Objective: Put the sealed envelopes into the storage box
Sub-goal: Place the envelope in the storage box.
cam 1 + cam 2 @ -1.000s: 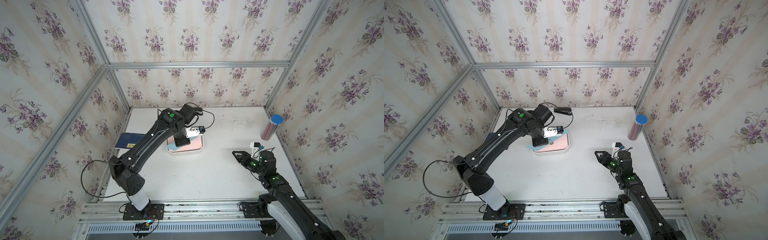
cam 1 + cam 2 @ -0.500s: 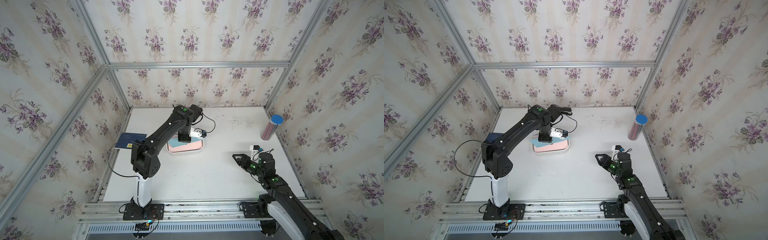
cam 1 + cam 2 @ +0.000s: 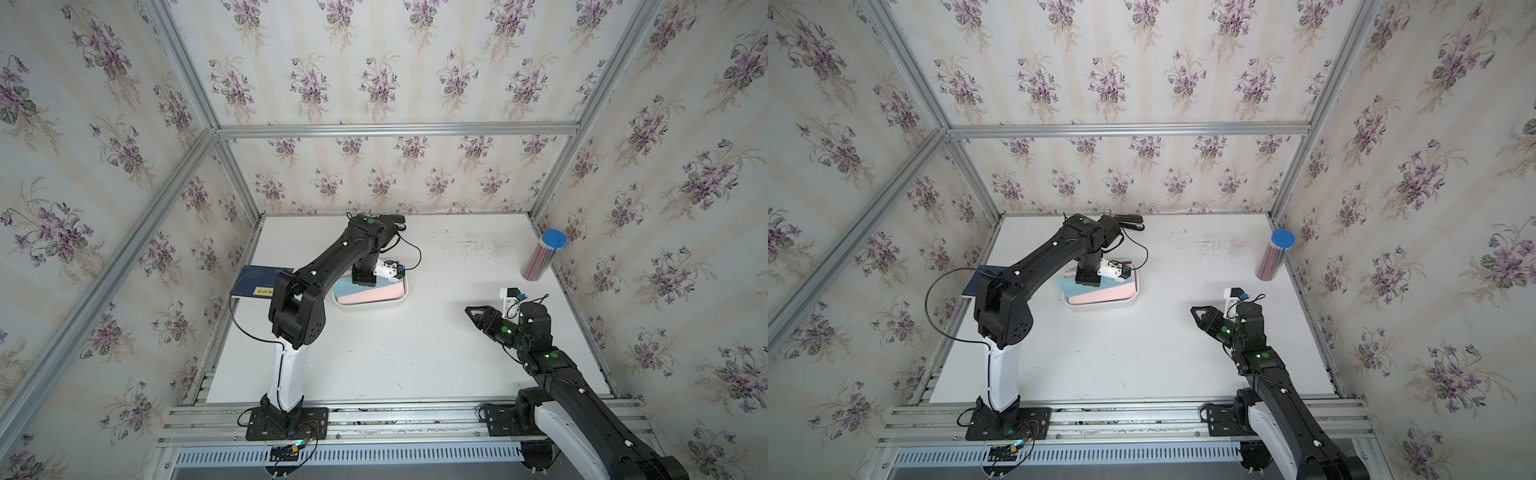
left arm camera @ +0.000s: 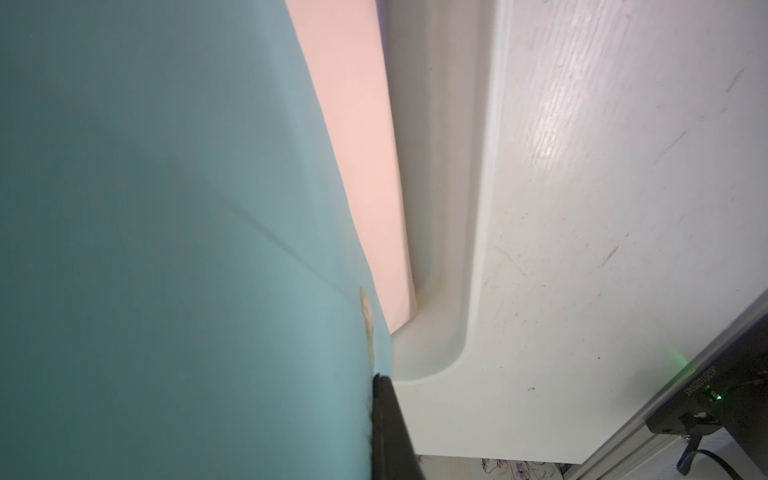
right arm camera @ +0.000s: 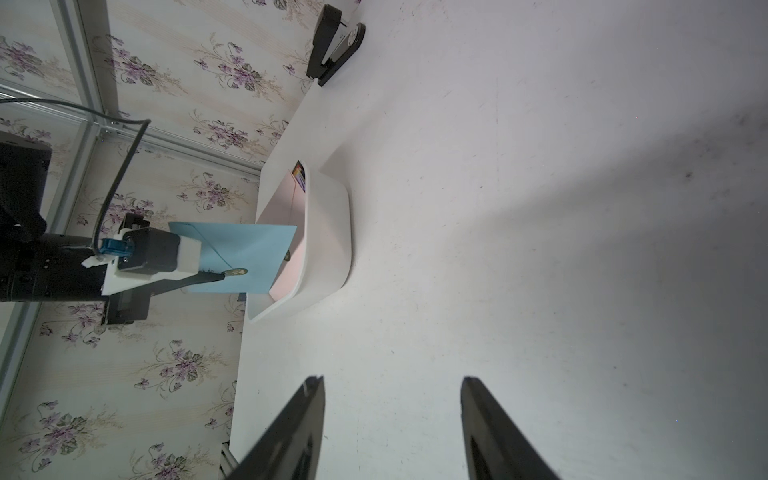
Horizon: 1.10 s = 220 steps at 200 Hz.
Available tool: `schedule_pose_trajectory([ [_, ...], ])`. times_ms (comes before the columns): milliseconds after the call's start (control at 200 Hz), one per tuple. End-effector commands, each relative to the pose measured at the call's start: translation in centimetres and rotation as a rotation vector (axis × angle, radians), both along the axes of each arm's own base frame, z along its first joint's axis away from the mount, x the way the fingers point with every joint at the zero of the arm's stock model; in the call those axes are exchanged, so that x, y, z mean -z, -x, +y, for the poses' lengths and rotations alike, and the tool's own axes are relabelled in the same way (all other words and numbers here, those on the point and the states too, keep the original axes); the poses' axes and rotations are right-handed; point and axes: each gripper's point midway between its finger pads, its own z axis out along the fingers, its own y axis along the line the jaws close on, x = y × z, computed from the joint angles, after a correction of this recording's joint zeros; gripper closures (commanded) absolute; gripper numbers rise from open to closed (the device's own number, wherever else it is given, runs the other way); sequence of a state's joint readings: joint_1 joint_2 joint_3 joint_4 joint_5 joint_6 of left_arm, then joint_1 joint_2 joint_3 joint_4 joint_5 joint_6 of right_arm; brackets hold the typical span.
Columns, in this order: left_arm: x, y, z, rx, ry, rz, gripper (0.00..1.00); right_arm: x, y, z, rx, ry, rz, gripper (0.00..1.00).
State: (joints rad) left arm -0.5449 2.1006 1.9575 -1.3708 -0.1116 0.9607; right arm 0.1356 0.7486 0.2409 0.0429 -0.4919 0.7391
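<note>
The left end effector [image 5: 220, 275] is clamped on a light blue envelope [image 5: 245, 253] near its seal, holding it upright over the storage box [image 5: 328, 232], which sits left of the tabletop's centre. The placing step looks under way. The next move likely calls for laying it on the pink envelope [image 3: 376, 293] and letting go. The right end effector [image 5: 390, 415] hangs half open and empty. The yellow label on the book [image 3: 249, 278] is too small to read.

A lab robot cell: aluminium frame [image 3: 395, 129], floral wallpaper panels [image 3: 374, 62], white table [image 3: 415, 353].

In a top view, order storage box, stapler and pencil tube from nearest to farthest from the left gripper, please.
1. storage box, right below the left gripper.
2. stapler, by the back wall.
3. pencil tube, at the right edge.
</note>
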Motion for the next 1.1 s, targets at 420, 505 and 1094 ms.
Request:
schedule_pose_trajectory([
  [420, -0.1, -2.9, 0.1, -0.011, -0.046, -0.143, 0.67, 0.0, -0.1, 0.0, -0.008, -0.016, -0.017, 0.44],
  [505, -0.5, -3.4, 0.1, -0.029, -0.027, -0.172, 0.66, 0.1, -0.1, -0.1, -0.007, -0.017, -0.013, 0.44],
  [1094, -10.9, -8.0, -1.0, -0.611, 0.601, -0.598, 0.56, 0.7, -0.4, -0.6, 0.004, 0.027, -0.009, 0.44],
])
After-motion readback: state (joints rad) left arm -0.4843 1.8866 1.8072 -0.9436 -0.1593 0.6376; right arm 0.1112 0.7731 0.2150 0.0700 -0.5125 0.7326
